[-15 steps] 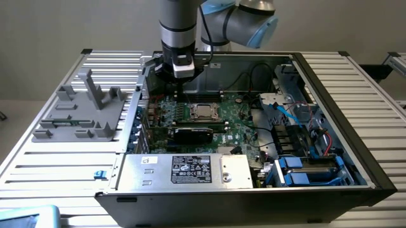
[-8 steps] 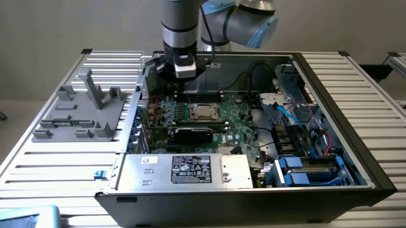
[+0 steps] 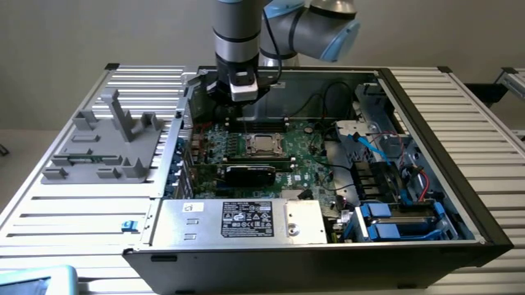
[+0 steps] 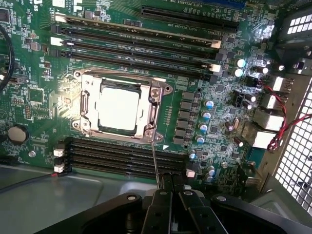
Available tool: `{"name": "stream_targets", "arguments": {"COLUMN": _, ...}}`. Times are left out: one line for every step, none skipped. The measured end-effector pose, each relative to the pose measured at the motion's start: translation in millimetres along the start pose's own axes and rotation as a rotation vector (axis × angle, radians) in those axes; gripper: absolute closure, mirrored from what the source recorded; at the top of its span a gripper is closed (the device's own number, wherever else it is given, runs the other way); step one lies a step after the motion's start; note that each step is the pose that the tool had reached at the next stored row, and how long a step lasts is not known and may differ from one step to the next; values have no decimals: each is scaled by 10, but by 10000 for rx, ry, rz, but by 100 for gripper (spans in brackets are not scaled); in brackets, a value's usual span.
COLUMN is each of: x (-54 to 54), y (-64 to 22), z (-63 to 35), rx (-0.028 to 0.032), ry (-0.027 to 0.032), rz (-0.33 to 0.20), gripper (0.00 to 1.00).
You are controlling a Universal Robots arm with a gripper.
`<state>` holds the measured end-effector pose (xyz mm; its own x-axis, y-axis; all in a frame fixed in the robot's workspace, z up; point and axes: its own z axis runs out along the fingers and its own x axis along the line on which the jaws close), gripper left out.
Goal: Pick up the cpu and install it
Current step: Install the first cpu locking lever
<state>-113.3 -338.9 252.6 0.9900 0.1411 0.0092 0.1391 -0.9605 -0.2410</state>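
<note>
Cpu [image 4: 118, 108] in socket [image 4: 87, 105], near claw [image 4: 170, 184]

Hand [image 4: 171, 182] clear above socket frame [image 4: 155, 104], memory slots [image 4: 124, 159] flanking

Shiny silver square cpu [image 4: 117, 108], flat, prob. seated in mobo socket [image 4: 152, 109].

The worktop [image 3: 74, 212] is pale ribbed metal slats, and an open computer case [image 3: 311, 264] lies on its middle. Just beside the case, on the exterior view's left, stands a grey plastic fixture [image 3: 102, 144] with upright posts. A small blue clip [image 3: 127, 225] sits by the case's front corner on that same side, with a pale blue object [image 3: 37, 279] nearer the camera.
</note>
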Motion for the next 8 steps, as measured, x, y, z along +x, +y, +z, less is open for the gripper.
{"name": "stream_targets", "arguments": {"x": 14, "y": 2, "z": 0, "rx": 10, "ry": 4, "rz": 5, "gripper": 89}}
{"name": "stream_targets", "arguments": {"x": 26, "y": 4, "z": 0, "rx": 20, "ry": 7, "rz": 10, "gripper": 89}}
{"name": "stream_targets", "arguments": {"x": 37, "y": 5, "z": -1, "rx": 30, "ry": 12, "rz": 17, "gripper": 89}}
{"name": "stream_targets", "arguments": {"x": 48, "y": 7, "z": -1, "rx": 39, "ry": 16, "rz": 26, "gripper": 89}}
{"name": "stream_targets", "arguments": {"x": 57, "y": 8, "z": -1, "rx": 47, "ry": 21, "rz": 36, "gripper": 89}}
{"name": "stream_targets", "arguments": {"x": 67, "y": 9, "z": -1, "rx": 53, "ry": 25, "rz": 47, "gripper": 89}}
{"name": "stream_targets", "arguments": {"x": 76, "y": 11, "z": -1, "rx": 57, "ry": 30, "rz": 60, "gripper": 89}}
{"name": "stream_targets", "arguments": {"x": 84, "y": 12, "z": -1, "rx": 60, "ry": 35, "rz": 73, "gripper": 89}}
